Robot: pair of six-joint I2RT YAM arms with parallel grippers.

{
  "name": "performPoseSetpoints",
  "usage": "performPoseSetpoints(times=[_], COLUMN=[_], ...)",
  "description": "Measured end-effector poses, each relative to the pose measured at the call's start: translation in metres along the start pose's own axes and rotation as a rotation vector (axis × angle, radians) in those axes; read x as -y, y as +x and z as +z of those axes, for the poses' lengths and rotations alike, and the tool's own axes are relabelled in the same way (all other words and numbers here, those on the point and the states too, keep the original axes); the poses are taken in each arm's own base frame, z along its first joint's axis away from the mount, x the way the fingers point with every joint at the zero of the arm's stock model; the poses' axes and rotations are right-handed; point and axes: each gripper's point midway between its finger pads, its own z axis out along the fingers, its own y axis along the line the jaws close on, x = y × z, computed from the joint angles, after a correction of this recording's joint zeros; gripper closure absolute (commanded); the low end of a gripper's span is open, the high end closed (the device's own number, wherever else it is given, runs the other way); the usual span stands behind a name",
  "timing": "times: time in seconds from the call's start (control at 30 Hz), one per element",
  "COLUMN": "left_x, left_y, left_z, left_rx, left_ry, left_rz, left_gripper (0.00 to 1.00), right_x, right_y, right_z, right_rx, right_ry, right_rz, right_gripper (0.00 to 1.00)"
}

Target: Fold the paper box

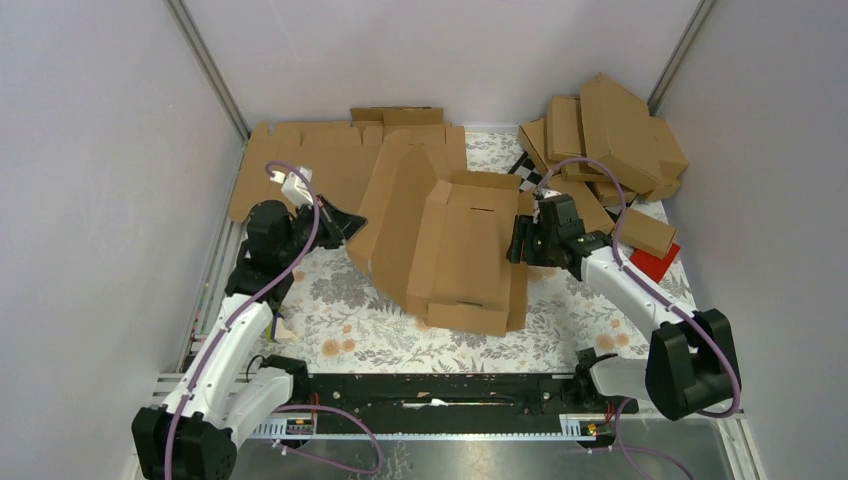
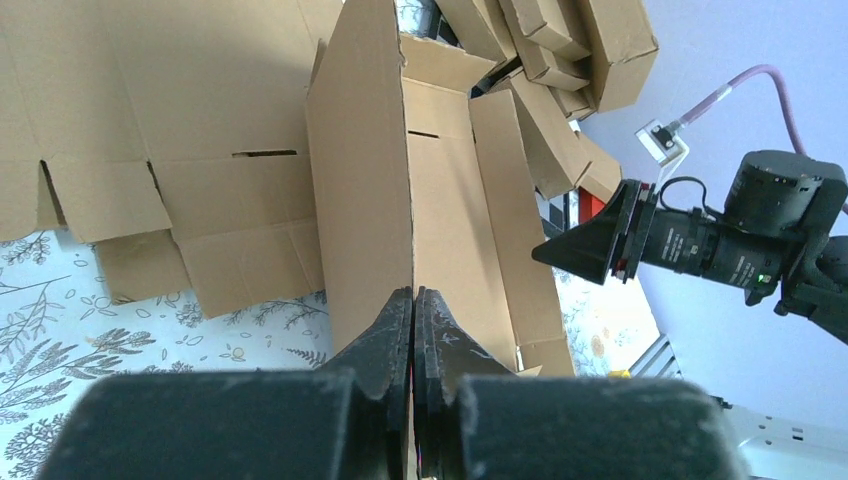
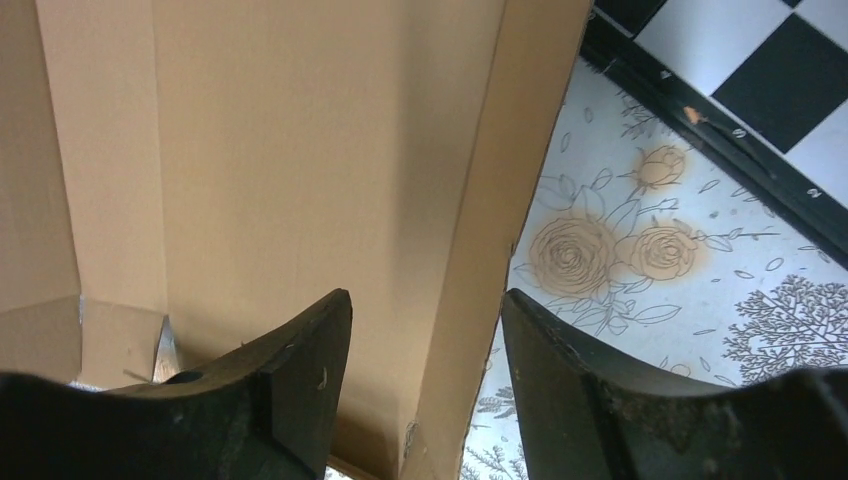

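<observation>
One paper box [image 3: 280,150] flap inside right gripper [image 3: 425,300]

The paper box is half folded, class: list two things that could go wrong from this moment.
1. The right claw is open astride a side wall of the paper box; closing askew could crease it or drag the box.
2. The left claw is shut beside the raised flap; a push might topple that flap or slide the box toward the stacked boxes.

Brown paper box [image 1: 470,250], floral table [image 1: 340,320], checkered board [image 3: 760,80], red block [image 1: 655,263], perhaps.
</observation>
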Motion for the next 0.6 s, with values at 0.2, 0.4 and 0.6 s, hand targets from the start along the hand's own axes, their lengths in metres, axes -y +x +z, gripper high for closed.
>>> performPoseSetpoints(times=[0.2,0.4,0.6], left_x=[-0.003,-0.001,0.003], left_y=[0.009,0.021,0.027], left_z=[-0.003,0.000,0.006], left_rx=[-0.049,-0.116,-0.158], left_ry=[-0.018,0.014,0.046], left_rz=[0.020,-0.025,-0.087], left_gripper=[1.00,1.00,0.99], right_x=[0.018,0.033,0.047], right_y=[-0.013,-0.001,-0.009], right_z=[0.014,0.034,0.029], right_rx=[0.038,-0.015,0.022], right_ry=[0.068,0.132,0.178], right_rz=[0.049,0.076,0.113], right_gripper=[0.43,0.27,0.16])
